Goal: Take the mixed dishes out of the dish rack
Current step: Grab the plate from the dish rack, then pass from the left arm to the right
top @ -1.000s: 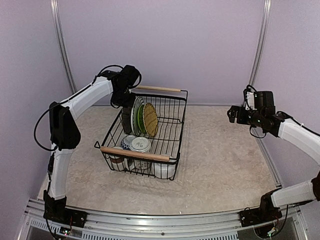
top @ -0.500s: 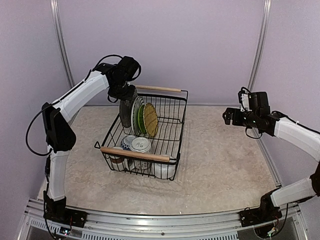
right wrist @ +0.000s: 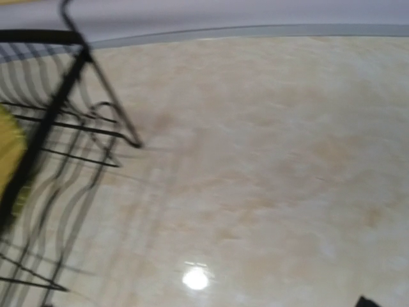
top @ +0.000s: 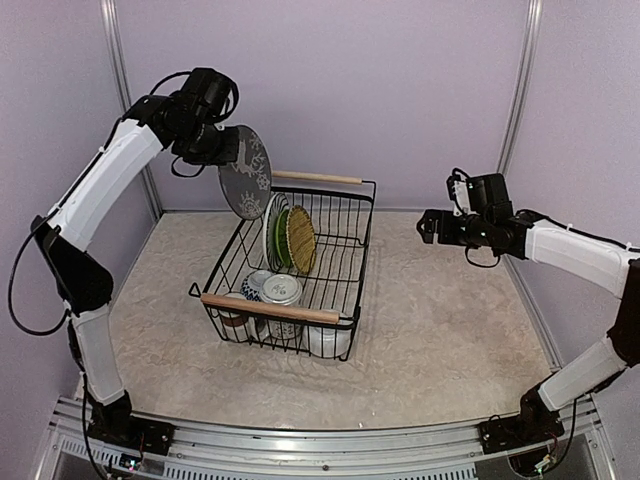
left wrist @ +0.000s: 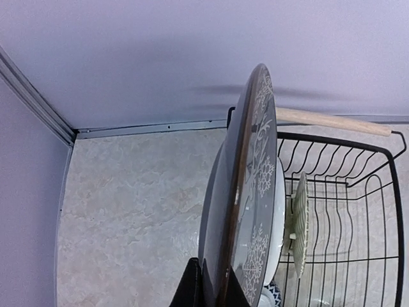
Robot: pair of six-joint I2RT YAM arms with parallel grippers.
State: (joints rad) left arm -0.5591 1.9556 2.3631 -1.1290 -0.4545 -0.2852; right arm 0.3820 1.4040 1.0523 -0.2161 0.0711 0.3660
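Upper left of the overhead view, the left gripper (top: 224,150) is clamped tight on the rim of a dark patterned plate (top: 246,172), holding it in the air above the far left corner of the dish rack (top: 340,265) and clear of the wires. The plate hangs tilted, its grey face with white snowflake decoration turned toward the right of the frame. From the left wrist camera the same plate (left wrist: 246,204) stands nearly edge-on in the middle of the picture, brown rim uppermost, with two black fingers gripping it at the bottom edge. The rack's far wooden handle (left wrist: 332,121) crosses behind it. Standing on edge inside the rack are a white-rimmed plate (top: 268,232), a lime green plate (top: 282,238) and a tan textured plate (top: 300,240), close together. Toward the near handle sit a white patterned bowl (top: 255,284), a white mug (top: 281,290) and a small brown mug (top: 233,312). At the right of the overhead view the right gripper (top: 428,226) hovers above the table (top: 450,330), well apart from the rack, jaws spread wide and holding nothing. Its blurred wrist view shows the rack corner (right wrist: 45,128) and the edge of the tan plate at left.
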